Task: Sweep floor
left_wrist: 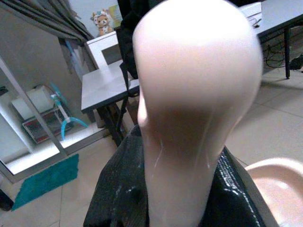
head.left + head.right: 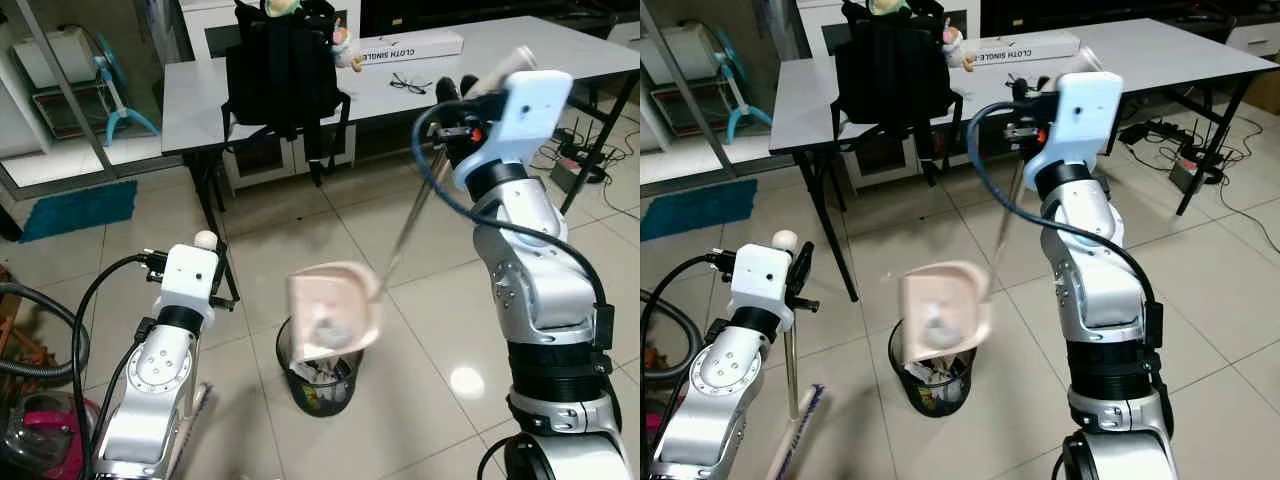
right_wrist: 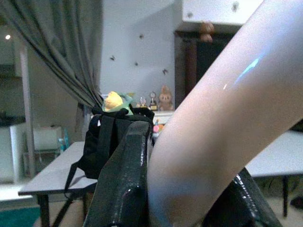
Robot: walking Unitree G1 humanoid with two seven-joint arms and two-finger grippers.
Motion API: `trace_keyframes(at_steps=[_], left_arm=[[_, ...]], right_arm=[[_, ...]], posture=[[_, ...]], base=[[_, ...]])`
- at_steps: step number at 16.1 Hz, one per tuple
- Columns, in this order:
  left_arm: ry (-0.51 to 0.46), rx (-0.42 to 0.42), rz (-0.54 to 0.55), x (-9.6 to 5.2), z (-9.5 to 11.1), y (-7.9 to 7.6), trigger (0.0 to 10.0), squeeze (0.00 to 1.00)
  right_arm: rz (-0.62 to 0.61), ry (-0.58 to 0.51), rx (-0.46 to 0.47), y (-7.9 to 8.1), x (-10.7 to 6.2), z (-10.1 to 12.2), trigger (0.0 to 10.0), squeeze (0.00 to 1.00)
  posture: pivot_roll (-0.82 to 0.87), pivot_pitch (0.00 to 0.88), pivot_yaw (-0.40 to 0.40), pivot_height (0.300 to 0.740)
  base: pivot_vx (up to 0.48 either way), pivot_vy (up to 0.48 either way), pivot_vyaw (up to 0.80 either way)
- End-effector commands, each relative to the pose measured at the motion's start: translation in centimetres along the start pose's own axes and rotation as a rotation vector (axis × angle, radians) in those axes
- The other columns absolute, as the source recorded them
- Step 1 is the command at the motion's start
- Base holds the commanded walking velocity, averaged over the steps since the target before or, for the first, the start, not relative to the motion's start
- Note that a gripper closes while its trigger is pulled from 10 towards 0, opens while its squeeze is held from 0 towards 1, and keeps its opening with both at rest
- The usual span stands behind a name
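My right gripper (image 2: 456, 96) is raised high and shut on the pale grip (image 3: 227, 132) of a long-handled pink dustpan (image 2: 335, 310). The pan hangs tilted just over a black mesh waste bin (image 2: 318, 388) with rubbish in it, on the tiled floor between my arms. My left gripper (image 2: 790, 262) is shut on a broom handle just under its rounded pale top (image 1: 199, 113). The thin handle runs down to the broom's head (image 2: 800, 432) near the floor at lower left. A black finger (image 3: 125, 175) presses against the dustpan grip.
A grey table (image 2: 190, 90) stands ahead with a black backpack (image 2: 282, 70), glasses (image 2: 410, 84) and a long white box (image 2: 410, 47) on it. Its black leg (image 2: 210, 205) is near my left arm. Vacuum hose (image 2: 40, 330) at left, teal mat (image 2: 80, 208), cables (image 2: 585, 160) at right.
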State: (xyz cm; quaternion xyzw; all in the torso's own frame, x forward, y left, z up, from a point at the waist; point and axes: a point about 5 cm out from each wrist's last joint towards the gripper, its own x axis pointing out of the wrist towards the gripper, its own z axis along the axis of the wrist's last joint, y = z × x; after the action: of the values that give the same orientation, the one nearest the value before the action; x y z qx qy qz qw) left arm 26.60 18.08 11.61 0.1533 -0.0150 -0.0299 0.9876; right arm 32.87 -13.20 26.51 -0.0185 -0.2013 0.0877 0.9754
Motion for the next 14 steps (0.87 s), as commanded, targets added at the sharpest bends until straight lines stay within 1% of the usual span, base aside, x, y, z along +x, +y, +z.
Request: trace_keyframes(at_steps=[1,2,3,5,6,7,10,11,12,13,14], left_arm=[[-0.021,0.021,0.013,0.0,0.5,0.5,10.0,0.0],[-0.022,0.02,0.012,0.0,0.5,0.4,10.0,0.0],[-0.022,0.019,0.011,0.0,0.5,0.3,10.0,0.0],[-0.023,0.019,0.008,0.0,0.5,0.2,10.0,0.0],[-0.023,0.019,0.008,0.0,0.5,0.2,10.0,0.0],[-0.024,0.019,0.007,-0.1,0.5,0.1,10.0,0.0],[-0.023,0.019,0.009,-0.1,0.6,0.1,10.0,0.0],[-0.025,0.018,0.01,0.0,0.6,0.0,10.0,0.0],[-0.025,0.018,0.01,0.0,0.6,0.0,10.0,0.0],[-0.025,0.017,0.009,0.0,0.6,0.0,10.0,0.0],[-0.025,0.017,0.009,0.0,0.6,0.0,10.0,0.0]], right_arm=[[0.016,-0.062,-0.041,0.2,0.0,0.8,10.0,0.0],[0.06,-0.102,-0.088,1.1,-0.1,1.2,10.0,0.0],[0.088,-0.123,-0.106,1.8,-0.2,1.3,10.0,0.0],[0.141,-0.129,-0.116,3.1,-0.6,0.9,10.0,0.0],[0.151,-0.126,-0.118,3.3,-0.7,0.8,10.0,0.0],[0.188,-0.122,-0.118,4.4,-1.1,0.4,10.0,0.0],[0.251,-0.132,-0.143,5.8,-1.7,0.0,10.0,0.0],[0.3,-0.16,-0.174,6.9,-2.1,0.0,10.0,0.0],[0.3,-0.16,-0.174,6.9,-2.1,0.0,10.0,0.0],[0.335,-0.187,-0.185,7.8,-2.5,0.0,10.0,0.0],[0.349,-0.198,-0.182,8.3,-2.7,0.1,10.0,0.0]], posture=[[-0.05,0.0,0.074,0.74],[-0.05,0.0,0.072,0.74],[-0.05,0.0,0.07,0.74],[-0.05,0.0,0.07,0.74],[-0.05,0.0,0.069,0.74],[-0.05,0.0,0.068,0.74],[-0.05,0.0,0.066,0.74],[-0.05,0.0,0.066,0.74],[-0.05,0.0,0.066,0.74],[-0.05,0.0,0.066,0.74],[-0.05,0.0,0.062,0.74]], base=[[0.0,0.0,0.0],[0.0,0.0,0.0],[0.0,0.0,0.0],[0.0,0.0,0.0],[0.0,0.0,0.0],[0.0,0.0,0.0],[0.0,0.0,0.0],[0.0,0.0,0.0],[0.0,0.0,0.0],[0.0,0.0,0.0],[0.0,0.0,0.0]])
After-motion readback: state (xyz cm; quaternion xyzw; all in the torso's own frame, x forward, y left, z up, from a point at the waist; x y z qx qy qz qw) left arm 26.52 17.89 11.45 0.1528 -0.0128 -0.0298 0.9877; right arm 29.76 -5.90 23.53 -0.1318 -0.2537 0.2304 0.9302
